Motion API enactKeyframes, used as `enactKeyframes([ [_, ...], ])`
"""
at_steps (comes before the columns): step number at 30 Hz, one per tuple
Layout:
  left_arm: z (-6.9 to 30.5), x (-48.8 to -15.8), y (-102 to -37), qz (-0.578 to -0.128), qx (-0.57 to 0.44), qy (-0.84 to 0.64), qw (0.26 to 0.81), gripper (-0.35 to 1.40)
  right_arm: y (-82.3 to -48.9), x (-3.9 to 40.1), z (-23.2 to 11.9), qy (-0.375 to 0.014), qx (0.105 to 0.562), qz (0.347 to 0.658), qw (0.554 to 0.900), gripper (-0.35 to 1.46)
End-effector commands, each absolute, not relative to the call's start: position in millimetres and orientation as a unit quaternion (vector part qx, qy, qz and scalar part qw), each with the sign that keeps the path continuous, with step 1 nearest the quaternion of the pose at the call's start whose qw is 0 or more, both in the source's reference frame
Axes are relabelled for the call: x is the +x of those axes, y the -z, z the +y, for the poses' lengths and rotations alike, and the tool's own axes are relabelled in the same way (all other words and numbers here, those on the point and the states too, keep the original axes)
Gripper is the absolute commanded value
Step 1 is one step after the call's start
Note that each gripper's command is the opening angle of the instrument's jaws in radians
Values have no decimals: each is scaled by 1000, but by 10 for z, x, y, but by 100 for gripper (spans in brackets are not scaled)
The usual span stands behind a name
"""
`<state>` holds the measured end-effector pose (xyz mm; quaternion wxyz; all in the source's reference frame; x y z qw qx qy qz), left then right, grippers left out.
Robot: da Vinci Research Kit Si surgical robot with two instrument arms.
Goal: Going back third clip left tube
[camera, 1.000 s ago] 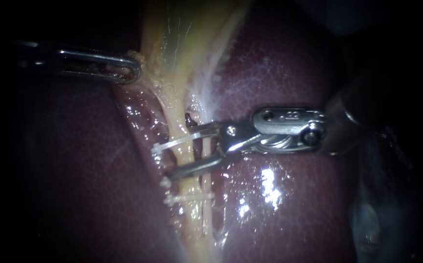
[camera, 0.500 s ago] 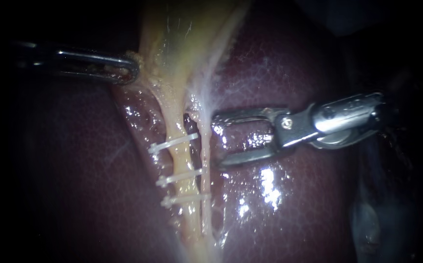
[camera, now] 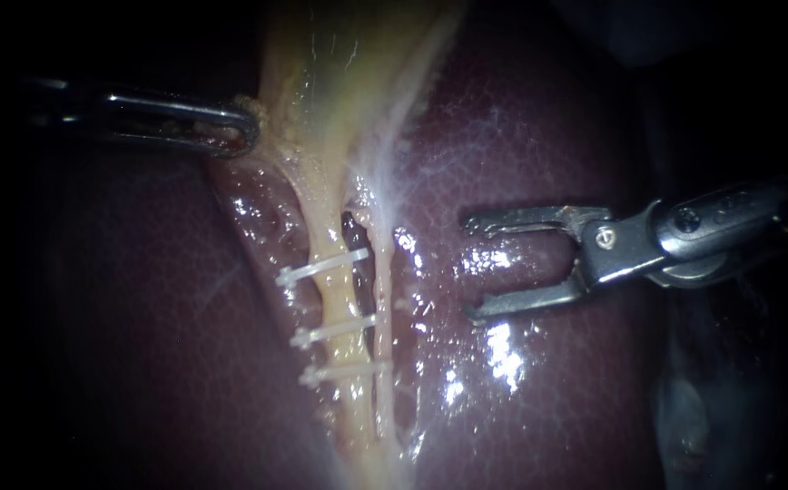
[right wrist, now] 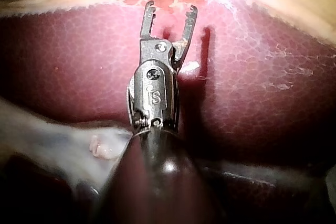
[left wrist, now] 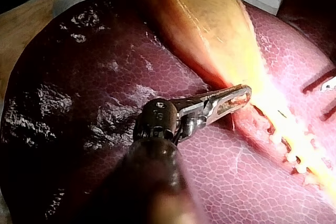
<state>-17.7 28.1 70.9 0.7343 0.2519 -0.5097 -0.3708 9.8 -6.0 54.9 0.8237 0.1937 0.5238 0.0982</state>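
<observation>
Our left instrument (left wrist: 231, 100) reaches across the dark liver (left wrist: 79, 93), its jaws closed on the edge of the gallbladder (left wrist: 210, 19) where the pale tissue narrows. Just past the jaw tips, small white clips (left wrist: 287, 156) sit in a row along a brightly lit tube (left wrist: 302, 148). Beyond the tube, the parted jaw tips of our right instrument (left wrist: 324, 97) hang over the liver.

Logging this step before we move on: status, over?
Left instrument shut on the gallbladder. Three clips on the left tube. Right instrument open, empty, over the liver, clear of that tube. Nothing in the way.
</observation>
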Motion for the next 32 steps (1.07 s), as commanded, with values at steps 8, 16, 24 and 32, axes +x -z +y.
enactKeyframes([
  [8, 275, -196, -724, -510, 247, 370, 736, -35, -548, 93, -62, -91, 195, 519, 827, 49],
  [16, 274, -209, -739, -511, 245, 369, 737, -35, -545, 93, -65, -90, 195, 518, 828, 49],
  [24, 271, -213, -743, -510, 247, 369, 736, -35, -544, 92, -65, -90, 195, 518, 828, 49],
  [32, 271, -212, -743, -510, 247, 369, 736, -35, -543, 93, -66, -91, 195, 518, 828, 49],
])
